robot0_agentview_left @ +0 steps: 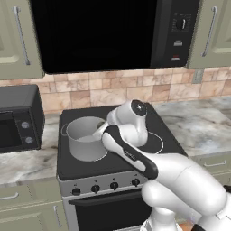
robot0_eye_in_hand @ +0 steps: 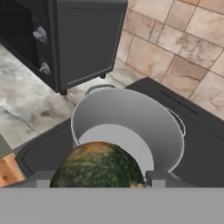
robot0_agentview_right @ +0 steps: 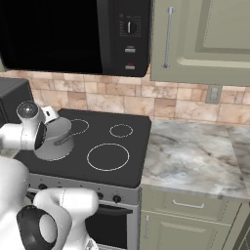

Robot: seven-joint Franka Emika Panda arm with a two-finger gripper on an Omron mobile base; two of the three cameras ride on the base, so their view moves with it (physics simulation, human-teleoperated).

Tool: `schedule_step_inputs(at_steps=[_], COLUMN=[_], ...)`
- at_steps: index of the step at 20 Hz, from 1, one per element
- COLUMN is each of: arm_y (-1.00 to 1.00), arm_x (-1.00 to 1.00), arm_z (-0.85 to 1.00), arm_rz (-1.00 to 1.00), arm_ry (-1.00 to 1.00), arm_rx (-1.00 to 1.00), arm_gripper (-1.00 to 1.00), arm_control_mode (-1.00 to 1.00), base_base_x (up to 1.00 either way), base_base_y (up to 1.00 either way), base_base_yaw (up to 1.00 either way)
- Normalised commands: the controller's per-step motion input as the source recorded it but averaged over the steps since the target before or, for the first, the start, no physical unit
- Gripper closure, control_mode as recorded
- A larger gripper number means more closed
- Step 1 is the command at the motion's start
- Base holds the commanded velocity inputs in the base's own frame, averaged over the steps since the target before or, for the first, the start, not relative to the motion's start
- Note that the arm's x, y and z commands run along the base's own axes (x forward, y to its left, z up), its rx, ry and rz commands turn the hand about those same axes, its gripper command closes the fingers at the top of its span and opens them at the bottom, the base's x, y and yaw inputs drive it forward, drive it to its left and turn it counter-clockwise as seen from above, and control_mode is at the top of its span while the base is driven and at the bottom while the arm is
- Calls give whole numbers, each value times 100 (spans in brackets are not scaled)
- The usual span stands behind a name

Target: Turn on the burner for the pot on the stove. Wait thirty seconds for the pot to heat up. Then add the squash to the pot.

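The grey steel pot (robot0_agentview_left: 85,137) (robot0_agentview_right: 59,139) (robot0_eye_in_hand: 131,127) stands on the left front of the black glass stove (robot0_agentview_left: 83,168) (robot0_agentview_right: 134,163). It covers the burner beneath it. In the hand view the round dark green squash (robot0_eye_in_hand: 98,164) sits between my gripper's (robot0_eye_in_hand: 99,179) two fingertips, just above the pot's near rim. The pot's inside looks bare. From the base views my hand hovers at the pot's right edge, and the arm hides the fingers. A row of black knobs (robot0_agentview_left: 104,187) (robot0_agentview_right: 116,198) lines the silver front panel.
A black toaster oven (robot0_agentview_left: 18,122) (robot0_eye_in_hand: 74,39) stands on the counter left of the stove, close to the pot. A microwave (robot0_agentview_left: 113,31) hangs above the stove. Marble counter (robot0_agentview_left: 200,126) (robot0_agentview_right: 195,161) extends to the right. Two thin white rings (robot0_agentview_right: 108,156) mark the stove's right side.
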Motion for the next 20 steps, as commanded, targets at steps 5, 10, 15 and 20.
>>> schedule_step_inputs(at_steps=[5, 10, 15, 20], arm_y=[17, 12, 6, 2], arm_x=[14, 11, 18, 19], arm_z=[0, -6, -9, -24], arm_rz=[0, 0, 0, 0], arm_ry=[11, 11, 10, 11], arm_rx=[0, 0, 0, 0], arm_gripper=[100, 100, 100, 100], arm_control_mode=[-100, -100, -100, -100], base_base_x=[0, 0, 0, 0], base_base_y=[0, 0, 0, 0], base_base_yaw=[0, 0, 0, 0])
